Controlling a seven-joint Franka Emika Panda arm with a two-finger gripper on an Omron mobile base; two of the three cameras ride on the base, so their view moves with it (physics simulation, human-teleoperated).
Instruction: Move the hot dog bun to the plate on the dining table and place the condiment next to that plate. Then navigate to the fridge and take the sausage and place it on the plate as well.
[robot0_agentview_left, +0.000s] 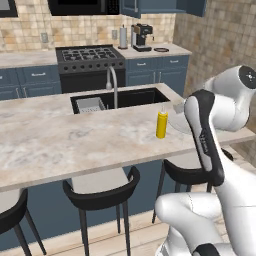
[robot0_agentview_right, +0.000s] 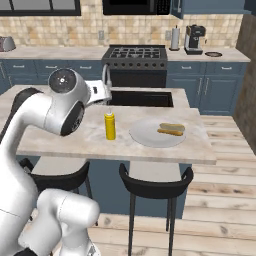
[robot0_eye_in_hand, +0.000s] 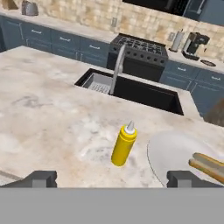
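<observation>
Gripper (robot0_eye_in_hand: 112, 178) fingers apart, empty. Condiment (robot0_eye_in_hand: 123, 144), centre frame beside plate (robot0_eye_in_hand: 170, 153): likely light, slick; grasp mid-body.

From behind on the left, the robot's white arm (robot0_agentview_left: 207, 135) hides most of the plate (robot0_agentview_left: 178, 124). Seen from the hand, the plate (robot0_eye_in_hand: 175, 151) and hot dog bun (robot0_eye_in_hand: 209, 164) run off the right edge. The tool's (robot0_eye_in_hand: 113, 179) fingertips (robot0_eye_in_hand: 40, 178) barely clear the bottom.

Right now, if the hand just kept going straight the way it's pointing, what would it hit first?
Probably the condiment, standing upright on the dining table just left of the plate. The open hand points down toward it, though depth is hard to judge; it might meet bare tabletop instead.
</observation>
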